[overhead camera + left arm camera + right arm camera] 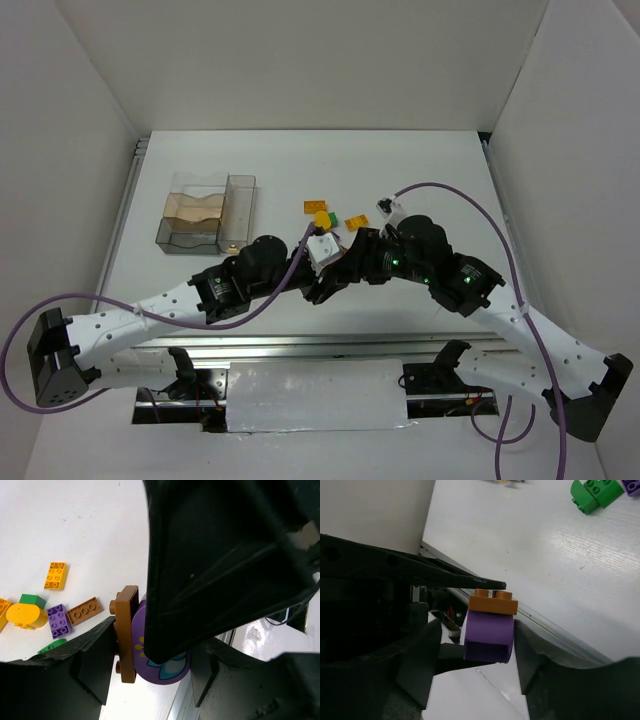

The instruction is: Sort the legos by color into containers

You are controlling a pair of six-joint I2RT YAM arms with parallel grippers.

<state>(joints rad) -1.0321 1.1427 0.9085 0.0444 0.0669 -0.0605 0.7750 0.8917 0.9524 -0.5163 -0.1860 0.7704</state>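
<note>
My two grippers meet near the table's front edge, the left gripper (328, 287) facing the right gripper (352, 268). In the left wrist view my left gripper (150, 669) is shut end to end on a stack: a brown-orange plate (127, 630) on a purple rounded brick (162, 670). In the right wrist view my right gripper (479, 652) straddles the same purple brick (489, 630) under the plate (493, 602). Its right finger touches the brick and its left finger stands off with a gap. The clear containers (205, 215) stand at the back left.
Loose legos lie mid-table: orange (55, 575), green (32, 600), yellow (26, 615), purple (59, 620), brown (84, 610) and a green rounded one (52, 645). A green brick (592, 495) shows in the right wrist view. White walls enclose the table.
</note>
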